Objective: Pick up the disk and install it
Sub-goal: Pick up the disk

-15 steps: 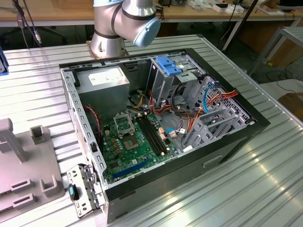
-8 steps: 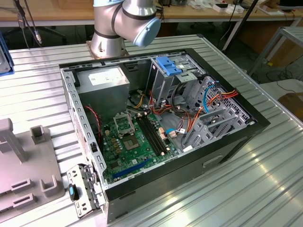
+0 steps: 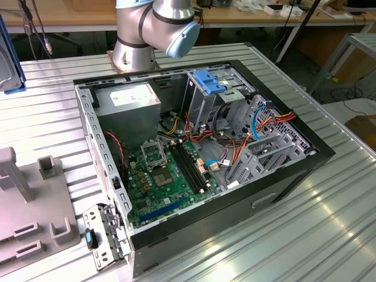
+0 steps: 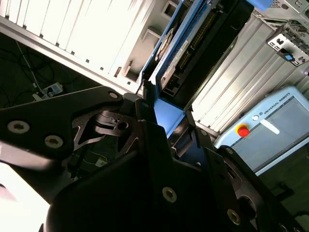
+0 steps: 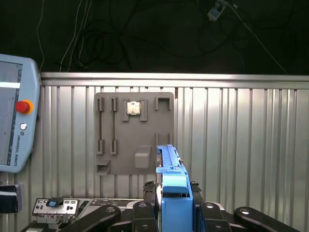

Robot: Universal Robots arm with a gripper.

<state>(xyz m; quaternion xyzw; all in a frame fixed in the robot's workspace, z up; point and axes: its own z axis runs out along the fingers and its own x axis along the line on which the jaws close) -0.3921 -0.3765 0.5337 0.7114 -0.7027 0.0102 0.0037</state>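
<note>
While the exterior view shows the computer case [image 3: 205,224], both wrist views show the gripper [image 5: 174,189] clamping the disk [image 5: 168,159].

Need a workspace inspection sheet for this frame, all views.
Surface: ribbed metal table, with glare patches.
Job's things: disk, blue rails, held in the tool.
Clutter: open computer case; grey fixture plate; loose bracket by the case corner; teach pendant.
Grippers: tool shut on the disk.
Cables: orange and blue wires inside the case; cords beyond the table edge.
Surroundings: wooden bench behind the arm base.
</note>
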